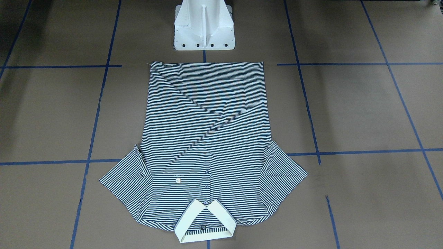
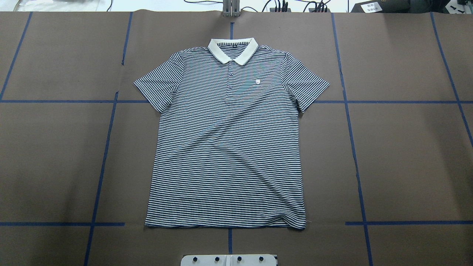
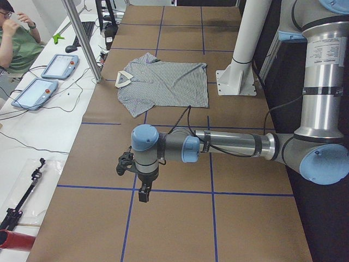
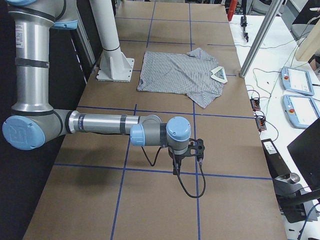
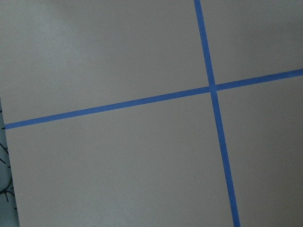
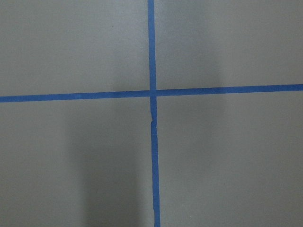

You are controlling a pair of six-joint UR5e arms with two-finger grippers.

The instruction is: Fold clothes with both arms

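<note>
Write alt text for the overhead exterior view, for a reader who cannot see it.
A striped short-sleeved polo shirt lies flat, front up, in the middle of a brown table, cream collar away from the robot and hem toward it. Blue tape lines form a grid on the table; a white base plate shows at the bottom edge.

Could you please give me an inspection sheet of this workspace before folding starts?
Surface: brown table with a blue tape grid.
Job's things: striped shirt flat, face up, unfolded, collar away from the pedestal.
Clutter: nothing seen.
Grippers: left gripper and right gripper hang over bare table, apart from the shirt; jaws cannot be judged.
Cables: black cable loops below the right wrist.
Surroundings: pendants and a person at the side bench.
</note>
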